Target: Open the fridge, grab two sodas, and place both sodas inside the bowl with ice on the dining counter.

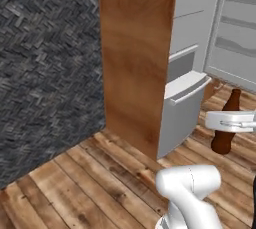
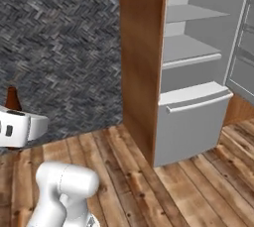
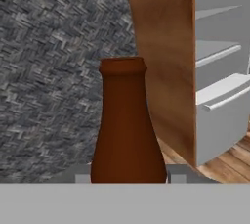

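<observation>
- Brown bottle (image 3: 128, 130) stands upright, pinched around its middle by the gripper (image 1: 231, 122), at three o'clock in the left base view, clear of the floor (image 1: 100, 183).
- Fridge (image 2: 198, 72) stands open at one o'clock, shelves bare.
- I judge the carry to the bowl comes next: keep the bottle upright, swing clear of the wood panel (image 1: 137, 58), and move steadily.

bottle (image 3: 128, 125) upright in end effector (image 3: 128, 179) | fridge (image 3: 219, 96) open, right | wood panel (image 3: 163, 61) between
</observation>
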Motion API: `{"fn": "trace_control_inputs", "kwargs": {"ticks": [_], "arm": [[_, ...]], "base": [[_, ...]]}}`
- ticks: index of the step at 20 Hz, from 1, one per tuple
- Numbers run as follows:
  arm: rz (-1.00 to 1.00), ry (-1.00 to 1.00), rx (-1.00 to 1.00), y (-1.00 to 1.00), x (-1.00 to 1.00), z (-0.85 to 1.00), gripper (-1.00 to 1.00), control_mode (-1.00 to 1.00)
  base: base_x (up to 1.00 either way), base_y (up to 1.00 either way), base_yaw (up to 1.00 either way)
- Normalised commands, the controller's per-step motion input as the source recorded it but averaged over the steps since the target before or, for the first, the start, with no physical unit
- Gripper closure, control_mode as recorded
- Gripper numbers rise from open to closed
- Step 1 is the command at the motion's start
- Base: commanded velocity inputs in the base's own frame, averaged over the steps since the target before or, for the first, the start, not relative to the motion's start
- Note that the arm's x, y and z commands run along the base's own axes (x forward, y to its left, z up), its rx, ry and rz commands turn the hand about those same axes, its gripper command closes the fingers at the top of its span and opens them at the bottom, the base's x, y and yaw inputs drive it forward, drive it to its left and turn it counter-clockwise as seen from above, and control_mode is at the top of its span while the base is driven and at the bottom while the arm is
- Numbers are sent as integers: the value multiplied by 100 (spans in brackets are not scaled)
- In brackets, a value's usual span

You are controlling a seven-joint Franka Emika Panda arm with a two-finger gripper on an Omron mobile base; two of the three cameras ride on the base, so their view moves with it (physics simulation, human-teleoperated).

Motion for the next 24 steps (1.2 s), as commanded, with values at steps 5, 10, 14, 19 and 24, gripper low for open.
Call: {"fn": "trace_control_inputs", "kwargs": {"ticks": [5, 10, 14, 19, 24], "arm": [[0, 0, 0, 0, 0, 0, 100, 100], [0, 0, 0, 0, 0, 0, 100, 100], [0, 0, 0, 0, 0, 0, 100, 100], [0, 0, 0, 0, 0, 0, 100, 100], [0, 0, 0, 0, 0, 0, 100, 100]], "base": [[-100, -22, -27], [-96, -22, -37], [-86, -17, -43], [-85, -16, -43], [-83, -38, -38]]}}
